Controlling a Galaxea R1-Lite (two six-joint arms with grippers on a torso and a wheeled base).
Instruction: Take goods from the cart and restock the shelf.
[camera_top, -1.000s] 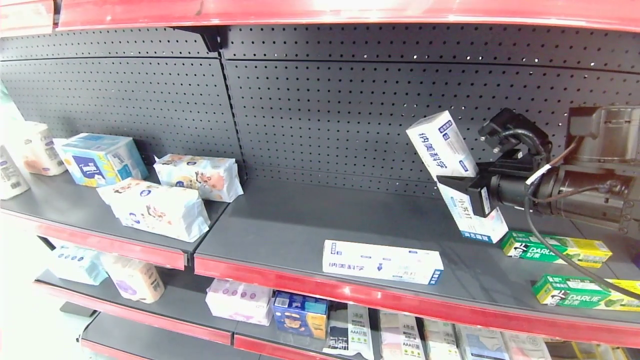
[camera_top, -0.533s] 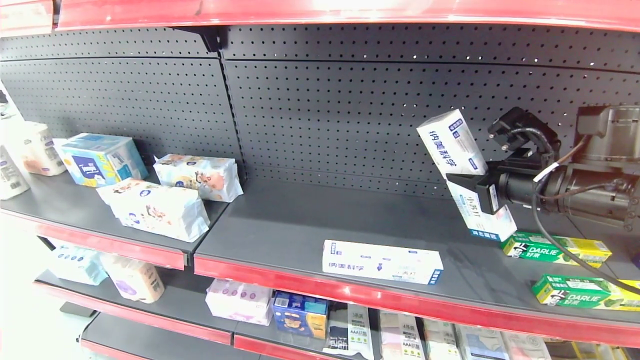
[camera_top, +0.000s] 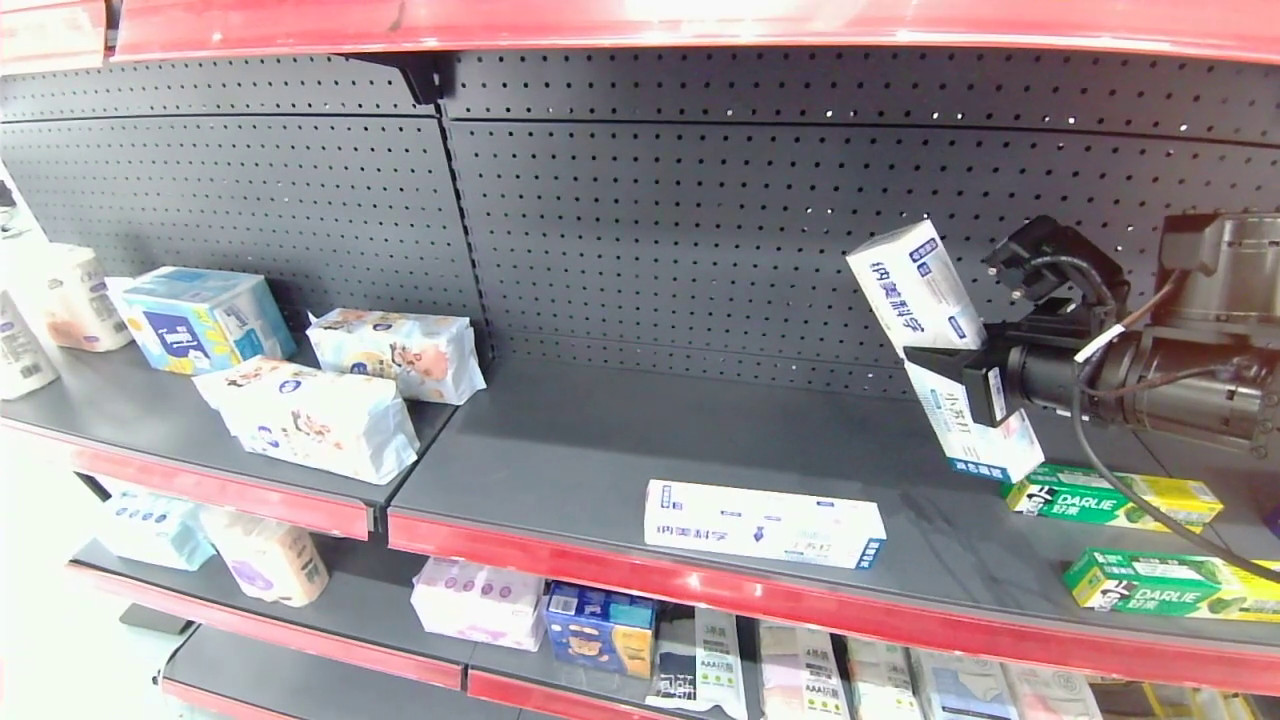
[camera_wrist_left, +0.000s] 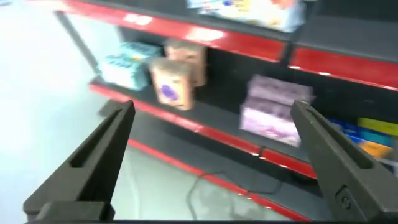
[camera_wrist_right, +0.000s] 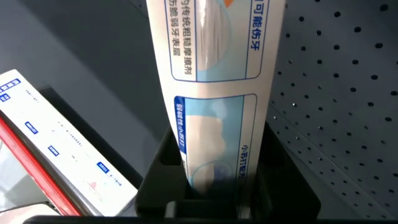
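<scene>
My right gripper (camera_top: 962, 385) is shut on a white-and-blue toothpaste box (camera_top: 942, 345), holding it tilted above the right part of the black shelf (camera_top: 600, 440), close to the pegboard back. The right wrist view has the same box (camera_wrist_right: 214, 93) clamped between the black fingers (camera_wrist_right: 158, 171). A matching white toothpaste box (camera_top: 765, 523) lies flat at the shelf's front edge, also seen in the right wrist view (camera_wrist_right: 56, 146). My left gripper (camera_wrist_left: 211, 162) is open and holds nothing, pointing at the lower shelves.
Two green toothpaste boxes (camera_top: 1110, 495) (camera_top: 1170, 584) lie on the shelf below and right of the held box. Tissue packs (camera_top: 320, 415) (camera_top: 400, 350) (camera_top: 205, 315) fill the left section. Lower shelves (camera_wrist_left: 273, 115) hold more packs. The shelf's middle is bare.
My right arm has carried the held toothpaste box a little to the right, keeping its tilt. Everything lying on the shelf stays where it was.
</scene>
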